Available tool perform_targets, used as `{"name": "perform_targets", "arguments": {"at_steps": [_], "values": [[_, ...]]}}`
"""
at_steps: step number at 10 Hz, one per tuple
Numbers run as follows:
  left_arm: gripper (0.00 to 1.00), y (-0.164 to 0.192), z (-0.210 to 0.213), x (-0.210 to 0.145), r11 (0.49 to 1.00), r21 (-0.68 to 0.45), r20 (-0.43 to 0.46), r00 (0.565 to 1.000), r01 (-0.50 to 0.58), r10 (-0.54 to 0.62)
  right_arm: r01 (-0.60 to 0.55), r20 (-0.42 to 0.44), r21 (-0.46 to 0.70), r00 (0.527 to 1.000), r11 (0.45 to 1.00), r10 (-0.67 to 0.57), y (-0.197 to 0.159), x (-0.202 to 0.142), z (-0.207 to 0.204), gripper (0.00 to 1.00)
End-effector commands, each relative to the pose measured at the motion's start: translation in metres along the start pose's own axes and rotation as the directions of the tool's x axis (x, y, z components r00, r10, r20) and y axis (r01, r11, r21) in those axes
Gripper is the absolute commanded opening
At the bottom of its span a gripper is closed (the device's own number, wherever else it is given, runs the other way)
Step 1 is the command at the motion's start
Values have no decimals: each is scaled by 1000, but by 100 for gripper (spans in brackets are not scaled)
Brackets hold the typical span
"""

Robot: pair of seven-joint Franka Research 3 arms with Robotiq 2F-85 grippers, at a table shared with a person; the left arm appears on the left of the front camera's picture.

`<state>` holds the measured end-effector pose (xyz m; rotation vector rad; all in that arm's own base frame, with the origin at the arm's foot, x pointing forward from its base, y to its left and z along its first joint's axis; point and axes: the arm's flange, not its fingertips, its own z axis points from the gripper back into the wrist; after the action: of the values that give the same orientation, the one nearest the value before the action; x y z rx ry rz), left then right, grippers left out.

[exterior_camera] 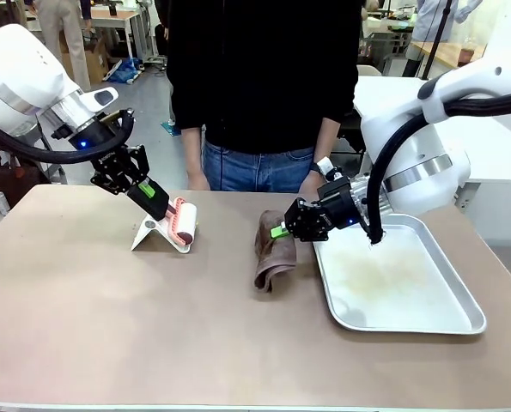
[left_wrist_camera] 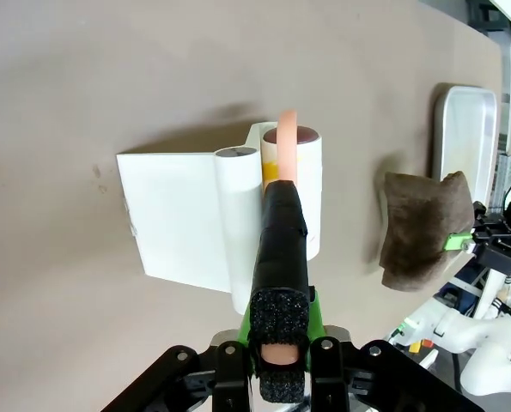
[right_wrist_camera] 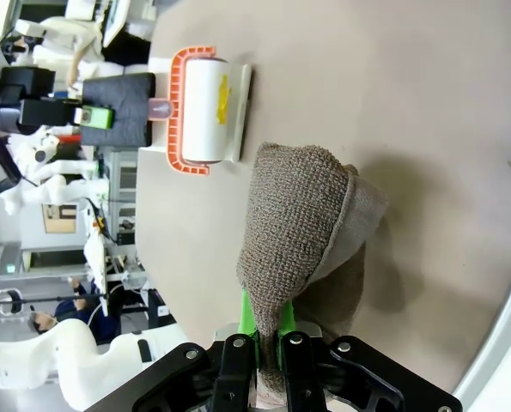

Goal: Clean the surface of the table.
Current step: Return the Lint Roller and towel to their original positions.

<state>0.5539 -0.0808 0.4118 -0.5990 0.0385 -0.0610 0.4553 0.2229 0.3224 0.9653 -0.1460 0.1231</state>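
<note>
The beige-brown table (exterior_camera: 152, 326) spreads across the front view. My left gripper (exterior_camera: 155, 202) is shut on the black foam handle (left_wrist_camera: 279, 257) of a lint roller (exterior_camera: 185, 223). The roller's white roll sits in an orange frame and rests against a white stand (exterior_camera: 148, 233). My right gripper (exterior_camera: 281, 230) is shut on a brown cloth (exterior_camera: 270, 251), which hangs above the table next to the tray. In the right wrist view the cloth (right_wrist_camera: 298, 215) rises from between the green pads, with the roller (right_wrist_camera: 203, 107) beyond it.
A silver metal tray (exterior_camera: 461, 296) with faint stains lies at the right, just beside the cloth. A person in a dark top and jeans stands at the far edge, hands near the table. The near half of the table is bare.
</note>
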Motion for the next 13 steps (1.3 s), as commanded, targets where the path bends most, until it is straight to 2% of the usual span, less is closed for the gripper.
{"name": "perform_targets", "arguments": {"at_steps": [1,9,10,11,12,13], "values": [[22,7,2,3,1000,-2,-14,1000,-28,28,5,31,8,1000,1000,-5,0,5,1,9],[22,8,-8,0,999,0,-21,999,-42,42,-6,33,-91,999,996,9,-4,3,3,9],[22,7,-7,0,999,-1,-18,999,-46,46,-2,39,-125,999,992,7,-5,3,3,49],[22,7,-8,1,998,10,-17,998,-56,56,-17,23,-150,1000,988,20,-4,2,3,63],[56,8,-8,2,997,24,-20,997,-75,76,-29,13,-183,999,983,31,-3,1,3,100],[82,9,-8,2,997,23,-26,997,-74,75,-59,8,-203,998,977,62,-1,0,3,100]]}}
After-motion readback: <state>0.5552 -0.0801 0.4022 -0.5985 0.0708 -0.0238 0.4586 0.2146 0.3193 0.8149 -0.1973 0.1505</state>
